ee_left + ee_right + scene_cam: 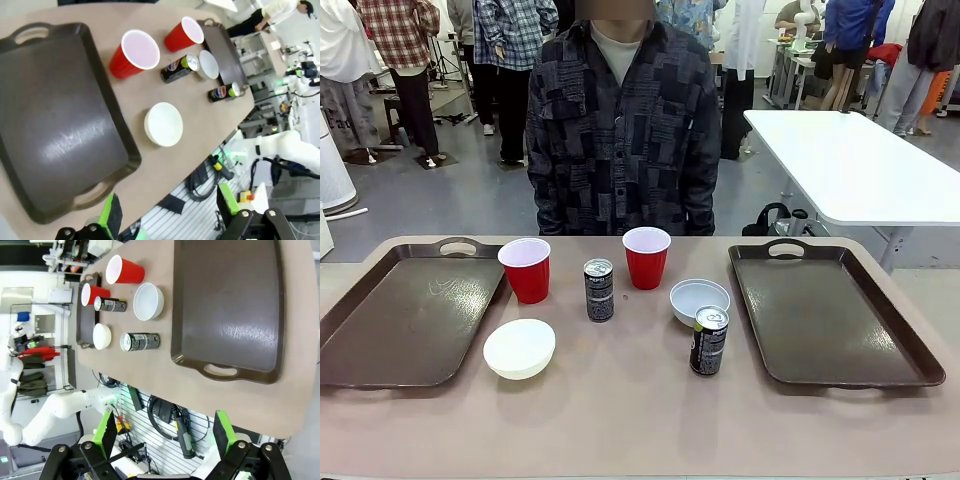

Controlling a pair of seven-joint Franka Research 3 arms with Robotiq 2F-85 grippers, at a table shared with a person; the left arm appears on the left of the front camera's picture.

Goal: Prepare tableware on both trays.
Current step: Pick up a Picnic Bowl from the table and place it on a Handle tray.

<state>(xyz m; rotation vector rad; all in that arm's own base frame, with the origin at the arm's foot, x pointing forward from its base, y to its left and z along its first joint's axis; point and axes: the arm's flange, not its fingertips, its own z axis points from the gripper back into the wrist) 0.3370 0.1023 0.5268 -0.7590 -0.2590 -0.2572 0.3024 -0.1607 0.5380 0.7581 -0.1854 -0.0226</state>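
Both trays bare! Front view: left tray [410, 318] at frame left, its edge cut off by the frame, right tray [830, 315] at frame right. Between them on the tan tabletop [620, 420] stand the red cup [525, 270], second red cup [646, 257], upright can [599, 290], front can [709, 340] near the bluish bowl [699, 298], and creamy bowl [520, 348] beside the left tray. The wrist views add the left hand [167, 212], fingers apart, gripping nothing, and the right hand [164, 437], equally spread. A person [620, 130] stands at the far edge, with grey floor [450, 200] and a white table [860, 165] behind. Can labels are too small to read.
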